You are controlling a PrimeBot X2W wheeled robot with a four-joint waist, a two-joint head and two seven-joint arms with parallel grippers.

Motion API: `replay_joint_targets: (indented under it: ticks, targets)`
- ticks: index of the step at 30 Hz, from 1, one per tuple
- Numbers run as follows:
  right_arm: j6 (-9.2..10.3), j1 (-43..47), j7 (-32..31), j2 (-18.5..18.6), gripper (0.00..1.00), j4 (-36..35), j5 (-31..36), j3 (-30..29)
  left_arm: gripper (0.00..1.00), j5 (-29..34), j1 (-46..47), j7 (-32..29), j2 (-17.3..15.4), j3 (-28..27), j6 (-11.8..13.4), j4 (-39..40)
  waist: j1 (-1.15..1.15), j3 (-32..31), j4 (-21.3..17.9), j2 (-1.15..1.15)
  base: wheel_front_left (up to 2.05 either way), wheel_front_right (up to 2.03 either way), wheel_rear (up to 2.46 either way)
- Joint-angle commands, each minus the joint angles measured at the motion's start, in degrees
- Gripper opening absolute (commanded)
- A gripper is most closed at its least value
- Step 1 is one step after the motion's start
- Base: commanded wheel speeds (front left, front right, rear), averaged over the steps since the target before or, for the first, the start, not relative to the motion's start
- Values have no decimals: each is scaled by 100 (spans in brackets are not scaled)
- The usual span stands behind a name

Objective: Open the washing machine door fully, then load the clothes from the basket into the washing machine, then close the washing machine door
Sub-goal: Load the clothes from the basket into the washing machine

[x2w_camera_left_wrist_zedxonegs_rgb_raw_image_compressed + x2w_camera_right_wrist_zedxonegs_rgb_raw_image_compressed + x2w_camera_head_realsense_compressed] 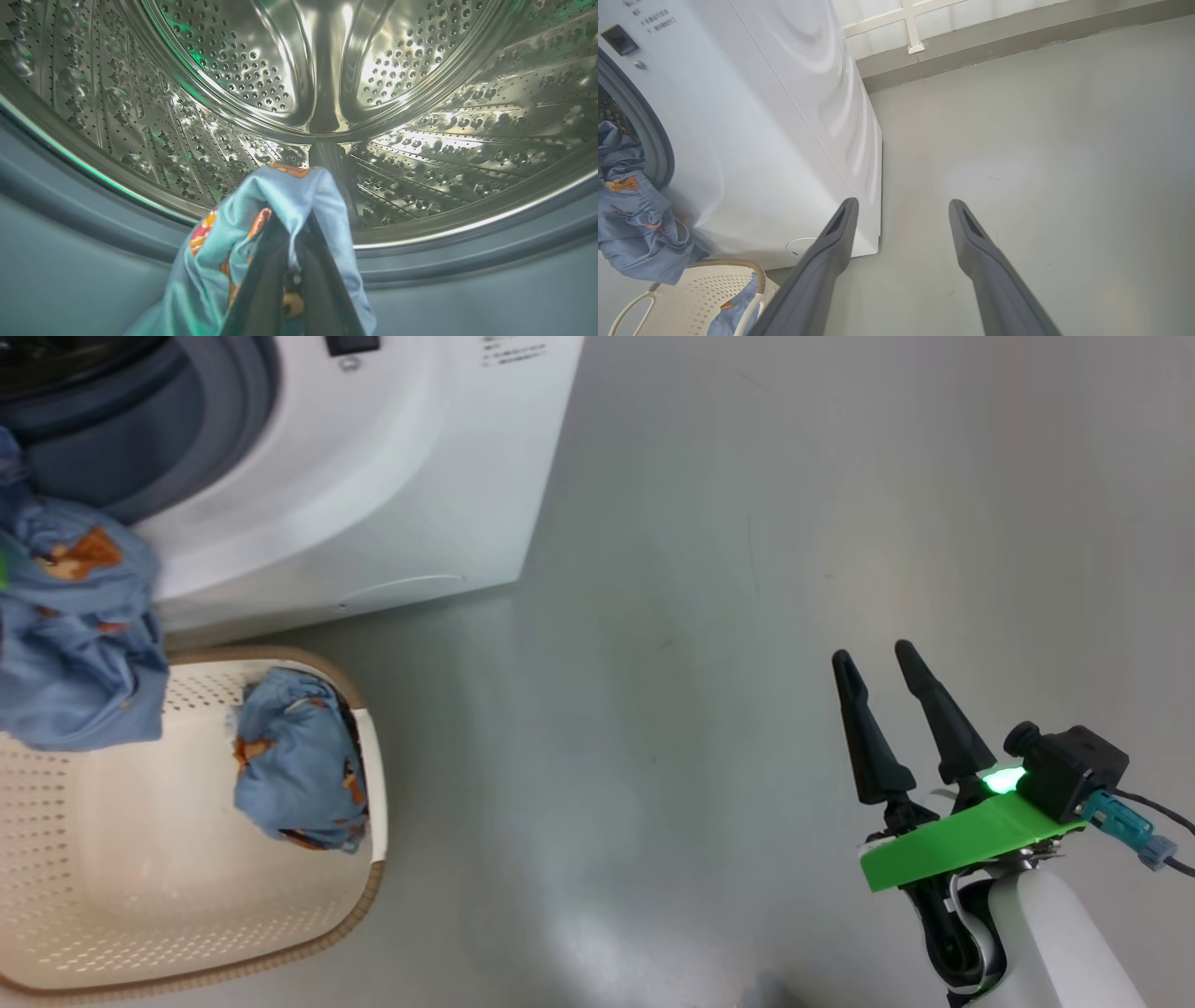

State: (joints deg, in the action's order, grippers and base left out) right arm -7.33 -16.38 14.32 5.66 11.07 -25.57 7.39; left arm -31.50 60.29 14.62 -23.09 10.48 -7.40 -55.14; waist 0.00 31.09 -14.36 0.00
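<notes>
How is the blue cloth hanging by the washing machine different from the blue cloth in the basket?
The hanging cloth is pinched in the shut left gripper at the drum mouth; the basket cloth lies free against the basket wall. The hanging cloth droops long and loose; the basket cloth is crumpled into a ball. Both are light blue with orange prints.

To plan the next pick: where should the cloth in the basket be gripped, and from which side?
Probably its bunched upper folds, from above: the cloth leans on the basket wall, so only the open top is free.
</notes>
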Motion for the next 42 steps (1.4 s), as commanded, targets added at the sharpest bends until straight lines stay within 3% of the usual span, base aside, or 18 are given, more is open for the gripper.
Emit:
replay_joint_targets:
  ticks: [1, 9, 13, 19, 24, 26, 27, 28, 35, 42]
  targets:
    - [-16, -26, 68, -9, 100, -157, -8, 160, 0, -99, 270, -33, -391, 57, -9, -79, 0, 99, -101, 0, 0, 0, 0]
    - [-16, -47, 68, -101, 100, -195, -26, 136, 0, -182, 982, 24, -757, 334, -9, -263, 0, 262, -215, 0, 0, 0, 0]
    - [-16, -83, 68, -142, 100, -225, -27, 117, 0, 236, 1285, 35, -1003, -33, 73, 535, 0, 383, -256, 0, 0, 0, 0]
    - [-16, -155, 68, -191, 100, -261, -28, 106, 0, 847, 1131, 37, -882, -892, 94, 1670, 0, 514, -280, 0, 0, 0, 0]
    - [-16, -185, 68, -215, 100, -268, -18, 112, 0, 1135, 830, 37, -651, -1128, 30, 1506, 0, 541, -250, 0, 0, 0, 0]
    - [-16, -191, 68, -222, 100, -260, -18, 120, 11, 1187, 787, 37, -603, -1149, 14, 1305, 0, 539, -233, 0, 0, 0, 0]
    - [-16, -192, 68, -224, 100, -257, -18, 121, 43, 1170, 775, 37, -568, -1181, 9, 1173, 0, 535, -222, 0, 0, 0, 0]
    - [-16, -190, 68, -226, 100, -253, -17, 118, 100, 1140, 761, 37, -533, -1186, 4, 957, 0, 522, -207, 0, 0, 0, 0]
    - [-16, -175, 68, -198, 100, -232, 10, 62, 100, 926, 906, 38, -374, -789, -7, -103, 0, 428, -61, 0, 0, 0, 0]
    - [-16, -177, 68, -120, 100, -248, 39, 20, 100, 474, 688, 38, -230, -522, -8, 1, 0, 335, 172, 0, 0, 0, 0]
